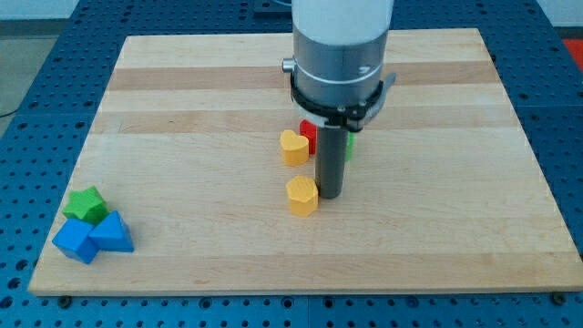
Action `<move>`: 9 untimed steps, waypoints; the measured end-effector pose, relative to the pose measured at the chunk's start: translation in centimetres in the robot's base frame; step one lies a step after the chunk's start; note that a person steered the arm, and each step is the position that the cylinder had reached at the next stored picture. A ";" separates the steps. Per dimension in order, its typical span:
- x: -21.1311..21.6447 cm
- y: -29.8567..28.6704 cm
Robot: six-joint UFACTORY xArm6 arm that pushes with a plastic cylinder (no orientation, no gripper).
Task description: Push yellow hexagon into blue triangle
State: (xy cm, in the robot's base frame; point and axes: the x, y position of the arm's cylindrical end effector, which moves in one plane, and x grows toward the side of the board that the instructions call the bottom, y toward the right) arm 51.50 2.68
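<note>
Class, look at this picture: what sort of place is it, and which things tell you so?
Probably a robotics lab test bench: a wooden board lies on a blue perforated table, a robot arm's rod has my tip beside the yellow hexagon, and small coloured blocks like the blue triangle are scattered about.

A single camera looks down at a slant from beyond the view's bottom edge, facing toward twelve o'clock across the pale wooden plank counter (pixel 182 109). It stands far enough back that all four counter edges fit in frame, with blue perforated metal (pixel 27 100) showing round them. The far edge appears narrower than the near one (plain perspective). The white and grey cylindrical arm body (pixel 339 46) enters from twelve o'clock, its top cut off by the frame.
</note>
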 end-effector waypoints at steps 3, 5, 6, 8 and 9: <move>0.3 -6.6; 0.4 -12.0; 1.1 -12.3; 3.8 -13.2; 4.8 -13.2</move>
State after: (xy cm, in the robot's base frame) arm 56.28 -10.52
